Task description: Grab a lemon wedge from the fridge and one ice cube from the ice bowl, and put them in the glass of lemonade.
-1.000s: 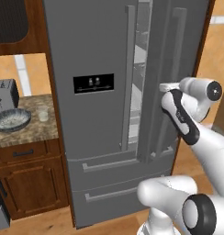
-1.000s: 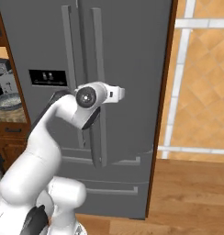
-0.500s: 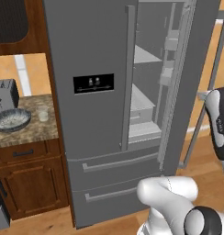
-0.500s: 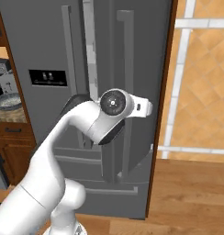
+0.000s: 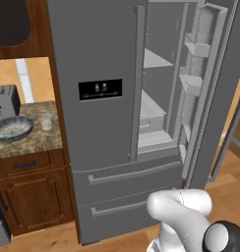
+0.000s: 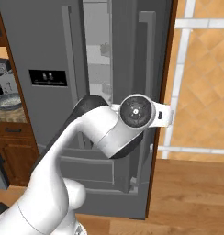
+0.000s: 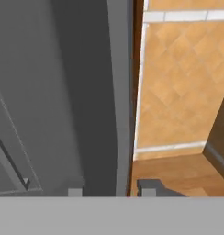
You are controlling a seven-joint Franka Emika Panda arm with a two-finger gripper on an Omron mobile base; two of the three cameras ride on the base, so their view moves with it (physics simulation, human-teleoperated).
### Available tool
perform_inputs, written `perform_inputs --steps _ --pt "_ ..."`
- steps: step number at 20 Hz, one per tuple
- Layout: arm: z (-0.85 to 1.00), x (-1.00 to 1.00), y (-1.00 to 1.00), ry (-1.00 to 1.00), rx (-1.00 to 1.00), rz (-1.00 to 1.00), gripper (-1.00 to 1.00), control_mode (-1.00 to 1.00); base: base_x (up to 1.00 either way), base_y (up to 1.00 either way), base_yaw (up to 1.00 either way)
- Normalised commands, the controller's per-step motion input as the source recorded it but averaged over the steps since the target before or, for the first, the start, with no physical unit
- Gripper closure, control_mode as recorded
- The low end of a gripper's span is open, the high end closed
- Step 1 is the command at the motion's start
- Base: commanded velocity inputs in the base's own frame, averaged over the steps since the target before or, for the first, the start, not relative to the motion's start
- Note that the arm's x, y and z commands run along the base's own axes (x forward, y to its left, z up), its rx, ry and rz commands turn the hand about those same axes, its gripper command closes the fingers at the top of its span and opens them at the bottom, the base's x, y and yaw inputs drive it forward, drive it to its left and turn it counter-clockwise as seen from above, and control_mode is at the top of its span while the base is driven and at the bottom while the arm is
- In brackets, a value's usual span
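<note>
The grey steel fridge (image 5: pixel 97 54) (image 6: pixel 40 41) has its right door (image 5: pixel 215 98) (image 6: pixel 153 55) swung open, showing white shelves (image 5: pixel 152 106) and door bins (image 5: pixel 191 83). The lemon wedge is hidden from me. In the hand view my gripper (image 7: pixel 111 190) is at the outer edge of that door (image 7: pixel 118 92). Its fingertips (image 7: pixel 148 187) stand apart, and the door's edge runs down between them. The dark ice bowl (image 5: pixel 11 128) (image 6: pixel 7 101) and the small glass of lemonade (image 5: pixel 45 121) stand on the counter left of the fridge.
A silver toaster (image 5: pixel 5 102) stands behind the bowl on the speckled counter (image 5: pixel 38 142), above wooden cabinets (image 5: pixel 28 197). Two fridge drawers (image 5: pixel 127 177) sit below the doors. A tiled wall (image 6: pixel 201 78) and wood floor (image 6: pixel 192 193) lie right of the open door.
The right fridge door has swung wide open, pulled rightward by my hand. My arm has moved right and low in the left base view. The fingers closed tighter, then parted a little.
</note>
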Motion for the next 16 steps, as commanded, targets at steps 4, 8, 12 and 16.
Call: perform_inputs --steps 4,8,12,16 --pt "0.77 -0.75 0.32 -0.23 -0.2 0.01 -1.0 -1.0 0.0 0.0 0.0" --pt "0.59 -0.81 0.6 -0.17 -0.44 0.0 -1.0 -1.0 0.0 0.0 0.0" --pt "0.03 -0.15 1.0 0.09 -0.72 0.0 -1.0 -1.0 0.0 0.0 0.0" --pt "-0.09 0.11 1.0 0.19 -0.76 0.0 -1.0 -1.0 0.0 0.0 0.0"
